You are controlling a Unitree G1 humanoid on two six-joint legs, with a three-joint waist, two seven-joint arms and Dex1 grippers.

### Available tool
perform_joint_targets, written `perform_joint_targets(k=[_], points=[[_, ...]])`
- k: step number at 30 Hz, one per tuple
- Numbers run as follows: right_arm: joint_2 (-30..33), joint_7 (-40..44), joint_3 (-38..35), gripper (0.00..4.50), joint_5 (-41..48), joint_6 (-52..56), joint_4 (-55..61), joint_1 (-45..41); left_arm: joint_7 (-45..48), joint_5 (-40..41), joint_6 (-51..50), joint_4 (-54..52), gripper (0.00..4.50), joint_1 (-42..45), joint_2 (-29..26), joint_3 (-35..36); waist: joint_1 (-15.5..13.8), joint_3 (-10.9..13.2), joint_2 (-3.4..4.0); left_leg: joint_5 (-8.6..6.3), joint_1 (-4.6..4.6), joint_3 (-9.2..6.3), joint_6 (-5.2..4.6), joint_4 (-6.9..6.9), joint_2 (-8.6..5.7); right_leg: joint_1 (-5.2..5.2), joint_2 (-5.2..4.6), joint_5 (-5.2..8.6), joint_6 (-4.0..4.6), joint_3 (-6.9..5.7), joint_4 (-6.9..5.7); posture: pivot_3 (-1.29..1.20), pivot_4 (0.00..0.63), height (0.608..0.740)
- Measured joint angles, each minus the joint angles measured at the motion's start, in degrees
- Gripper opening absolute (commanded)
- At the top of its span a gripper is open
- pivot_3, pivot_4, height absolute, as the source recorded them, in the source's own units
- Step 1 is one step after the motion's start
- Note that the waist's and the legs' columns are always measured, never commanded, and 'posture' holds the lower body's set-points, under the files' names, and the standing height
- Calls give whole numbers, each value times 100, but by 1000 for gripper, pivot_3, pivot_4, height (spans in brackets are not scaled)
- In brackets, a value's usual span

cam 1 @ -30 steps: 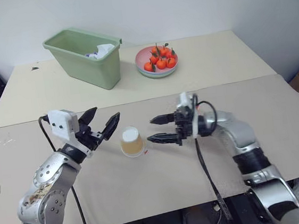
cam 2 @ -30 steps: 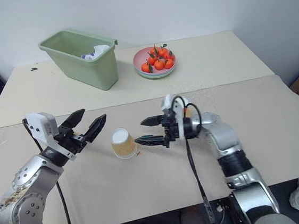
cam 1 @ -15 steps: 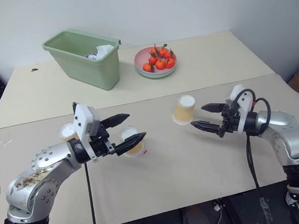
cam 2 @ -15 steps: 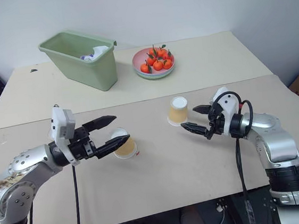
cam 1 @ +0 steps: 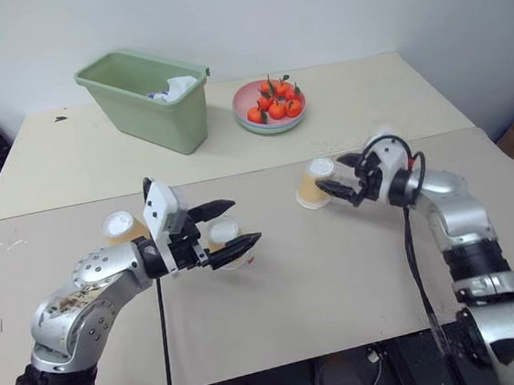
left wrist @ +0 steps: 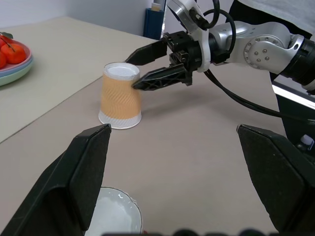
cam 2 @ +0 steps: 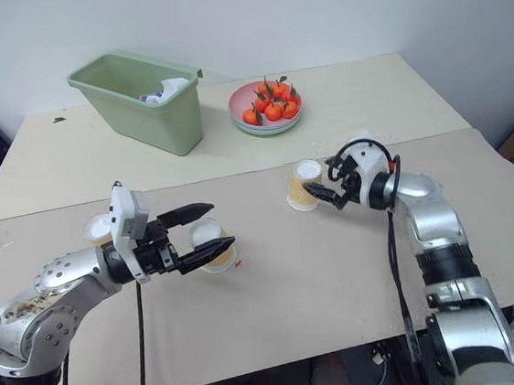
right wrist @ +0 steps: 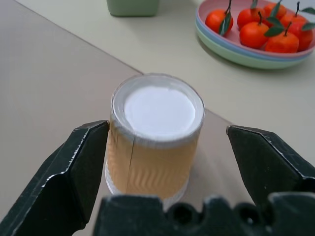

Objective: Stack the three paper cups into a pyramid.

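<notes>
Three paper cups stand upside down mid-frame on the tan table [cam 1: 339, 276]: one cup [cam 1: 316, 183] right of centre, between the wide-spread fingers of the right gripper [cam 1: 332, 184]; a second [cam 1: 225, 242] centre-left, between the wide left gripper [cam 1: 238, 225] fingers; a third [cam 1: 121, 227] further left. Bare tabletop fills the lower frame. A green bin [cam 1: 148, 99] and plate of oranges [cam 1: 270, 105] sit upper centre before a white wall.

1. Three paper cups: left [cam 1: 120, 226], centre [cam 1: 223, 232], right [cam 1: 315, 183].
2. One green bin [cam 1: 142, 102], upper left.
3. One plate [cam 1: 259, 124] of oranges [cam 1: 275, 101], top centre.
4. Two grippers: left gripper [cam 1: 234, 226], right gripper [cam 1: 330, 183].
</notes>
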State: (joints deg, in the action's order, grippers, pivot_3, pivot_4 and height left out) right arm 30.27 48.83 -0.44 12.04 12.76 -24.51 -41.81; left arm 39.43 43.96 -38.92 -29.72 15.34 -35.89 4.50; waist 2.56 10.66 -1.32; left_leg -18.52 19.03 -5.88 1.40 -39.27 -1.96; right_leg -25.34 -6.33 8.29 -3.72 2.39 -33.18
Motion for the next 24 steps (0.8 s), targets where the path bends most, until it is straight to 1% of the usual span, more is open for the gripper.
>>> perform_joint_targets(k=[8,10,11,12,13,15,19,24], points=[[-248,196,108,4445,-45,-254,-573,-151,-287,42,-7,-28,4362,-265,99,182,-1,0,1,2,9,0,3,-1,-1,-11,-2,-3,-1,1,-3,0,150,728],[-269,215,116,3945,-60,-338,-696,-242,-342,55,-8,-75,4362,-294,106,241,8,0,1,2,7,0,3,0,0,-11,-1,-4,1,1,-3,0,150,728],[-286,212,115,3868,-63,-408,-772,-278,-373,69,-8,-87,4362,-304,106,266,10,-1,1,2,7,0,4,-1,0,-11,-1,-4,1,1,-3,0,150,728],[-306,205,115,3352,-65,-472,-821,-298,-400,73,-7,-95,4362,-319,107,293,11,-1,1,2,7,0,4,-1,0,-11,-1,-4,1,1,-3,0,150,728],[-330,194,113,3032,-65,-514,-875,-313,-435,76,-8,-107,4362,-351,106,331,15,-1,2,2,7,0,4,-1,0,-11,-1,-5,1,1,-3,0,150,728],[-403,169,113,2643,-64,-587,-1001,-363,-566,114,-19,-152,4362,-465,124,430,22,-1,2,3,8,1,5,-1,-1,-13,-1,-5,1,2,-3,0,150,728],[-431,109,114,2639,-76,-597,-1133,-456,-904,344,-121,-395,4362,-769,162,847,12,-1,2,3,10,0,5,-1,0,-17,-1,-5,1,2,-4,0,150,728],[-340,368,130,2639,-58,-580,-1001,-361,-1135,542,-153,-722,4362,-1497,106,1312,7,-1,3,2,12,0,4,-1,0,-18,-1,-5,1,2,-4,0,150,728]])
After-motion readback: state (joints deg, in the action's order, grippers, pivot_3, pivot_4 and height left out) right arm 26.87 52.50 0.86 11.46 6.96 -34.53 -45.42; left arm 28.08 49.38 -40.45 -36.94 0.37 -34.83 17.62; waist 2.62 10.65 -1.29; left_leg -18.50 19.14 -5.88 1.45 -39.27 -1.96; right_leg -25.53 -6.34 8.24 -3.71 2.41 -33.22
